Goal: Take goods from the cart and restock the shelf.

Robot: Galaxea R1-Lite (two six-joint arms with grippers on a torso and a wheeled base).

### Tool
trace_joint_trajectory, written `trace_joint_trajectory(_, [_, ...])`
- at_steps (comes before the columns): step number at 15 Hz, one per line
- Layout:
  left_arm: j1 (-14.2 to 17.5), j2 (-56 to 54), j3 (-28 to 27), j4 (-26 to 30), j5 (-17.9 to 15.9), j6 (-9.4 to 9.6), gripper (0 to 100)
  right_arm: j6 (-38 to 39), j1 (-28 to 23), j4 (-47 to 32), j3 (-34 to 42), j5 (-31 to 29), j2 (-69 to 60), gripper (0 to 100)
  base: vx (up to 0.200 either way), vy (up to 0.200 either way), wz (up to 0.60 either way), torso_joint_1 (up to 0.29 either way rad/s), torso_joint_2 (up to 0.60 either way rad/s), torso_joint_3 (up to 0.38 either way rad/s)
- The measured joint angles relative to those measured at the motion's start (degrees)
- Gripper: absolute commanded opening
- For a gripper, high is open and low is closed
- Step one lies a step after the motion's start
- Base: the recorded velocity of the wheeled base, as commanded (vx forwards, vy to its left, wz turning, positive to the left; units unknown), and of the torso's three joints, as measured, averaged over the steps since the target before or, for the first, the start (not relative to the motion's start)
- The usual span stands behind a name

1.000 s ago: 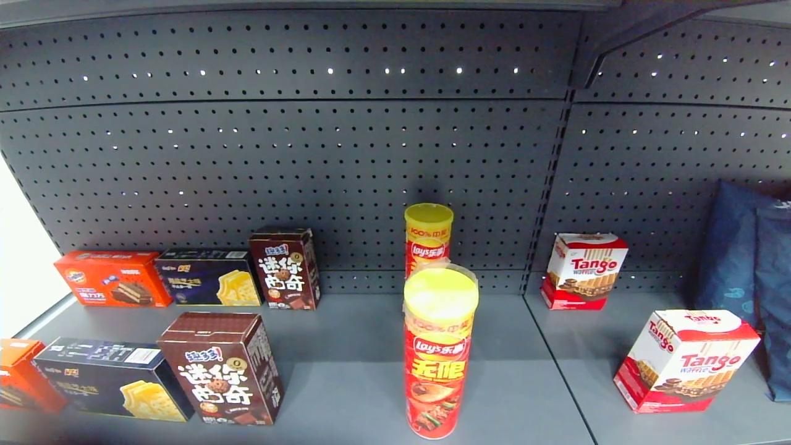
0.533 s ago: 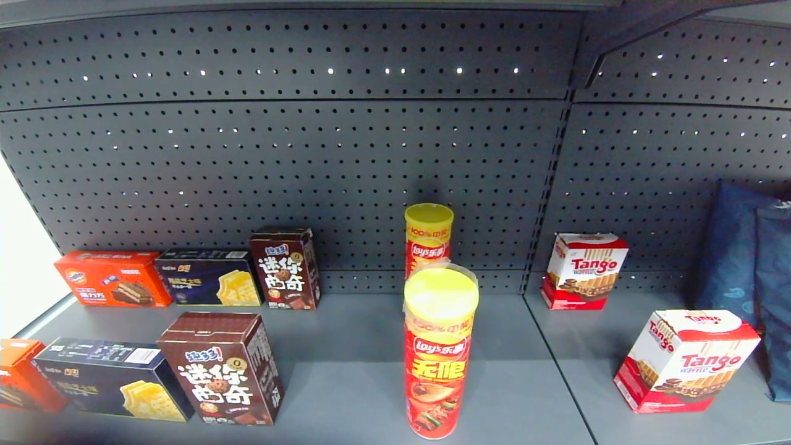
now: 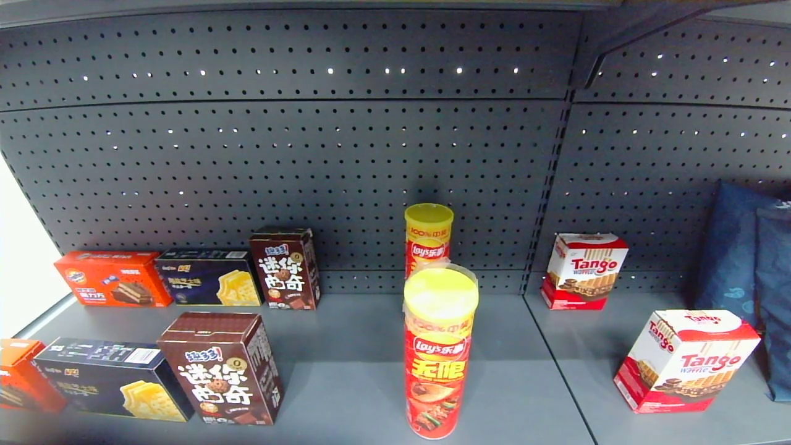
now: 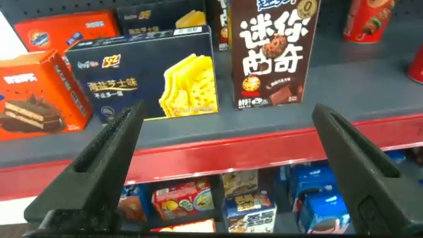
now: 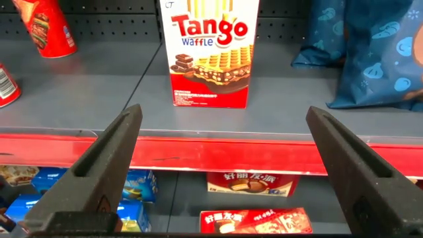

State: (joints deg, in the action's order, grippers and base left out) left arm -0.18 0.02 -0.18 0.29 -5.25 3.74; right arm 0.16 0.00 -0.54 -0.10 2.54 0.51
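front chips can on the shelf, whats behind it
A second chips can stands behind the front chips can, close to the pegboard wall. Its yellow lid and upper body show; its lower part is covered.

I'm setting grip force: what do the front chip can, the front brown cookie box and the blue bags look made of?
The front chip can: glossy printed tube, probably paperboard, with yellow plastic-looking lid. The front brown cookie box: printed cardboard, crisp folded edges. The blue bags: soft creased film, likely plastic.
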Motion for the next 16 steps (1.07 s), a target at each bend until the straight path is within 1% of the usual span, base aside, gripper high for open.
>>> trace_joint_trajectory(3, [0.02,0.0,0.07,-0.13,2.39,-2.38,100,0.0,0.0,0.0,0.0,0.0,0.0,100,0.0,0.0,0.0,0.0,0.0,0.0])
trace_joint_trajectory(5, [0.07,0.0,0.09,-0.11,2.68,-2.6,100,0.02,0.0,0.0,0.0,0.0,0.0,100,0.0,0.0,0.0,0.0,0.0,0.0])
trace_joint_trajectory(7, [0.07,0.0,0.16,-0.18,3.8,-3.19,100,0.02,0.0,0.0,0.0,-0.02,0.0,100,0.0,0.0,0.0,0.0,0.0,0.0])
trace_joint_trajectory(11, [0.11,0.0,0.18,-0.2,4.11,-3.25,100,0.02,0.0,0.0,0.0,0.0,0.0,100,0.0,0.0,0.0,0.0,0.0,0.0])
trace_joint_trajectory(13, [0.07,0.0,0.18,-0.2,3.58,-2.74,100,0.0,0.0,0.0,0.0,0.0,0.0,100,-0.2,0.0,0.0,0.007,0.0,0.0])
trace_joint_trajectory(16, [0.09,0.0,0.18,-0.24,3.58,-2.95,100,-0.02,0.0,0.0,0.0,0.0,0.01,100,0.0,0.0,0.0,0.0,0.0,0.0])
